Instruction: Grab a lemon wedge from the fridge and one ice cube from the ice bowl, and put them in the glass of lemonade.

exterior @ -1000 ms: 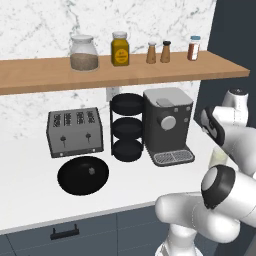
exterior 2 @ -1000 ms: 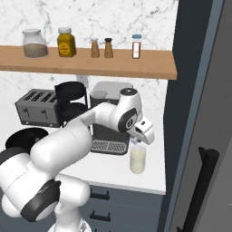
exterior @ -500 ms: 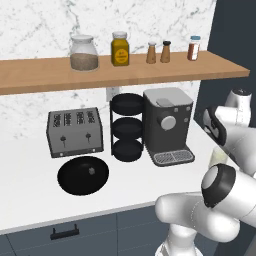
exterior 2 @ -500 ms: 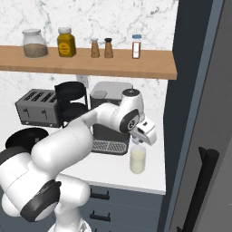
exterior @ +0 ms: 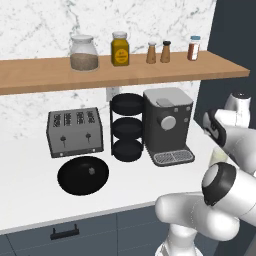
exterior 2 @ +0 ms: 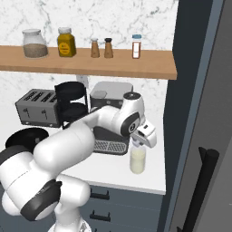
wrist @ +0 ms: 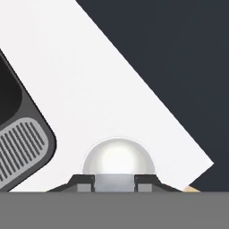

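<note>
Now the gripper [exterior 2: 137, 143] is hanging directly above the glass of lemonade [exterior 2: 137, 160], having edged lower and closer to it over the last second. In the hand view its fingertips [wrist: 85, 182] are framing the glass rim, partly closed, though whether they are pinching anything I cannot tell. That placement suggests a drop into the glass is coming. The glass is standing on the white surface [exterior 2: 108, 165] near its front right corner, just beside the coffee machine [exterior 2: 108, 118] and close to the fridge [exterior 2: 190, 113] wall, leaving little sideways room; upward is freer, below the shelf [exterior 2: 90, 65].
</note>
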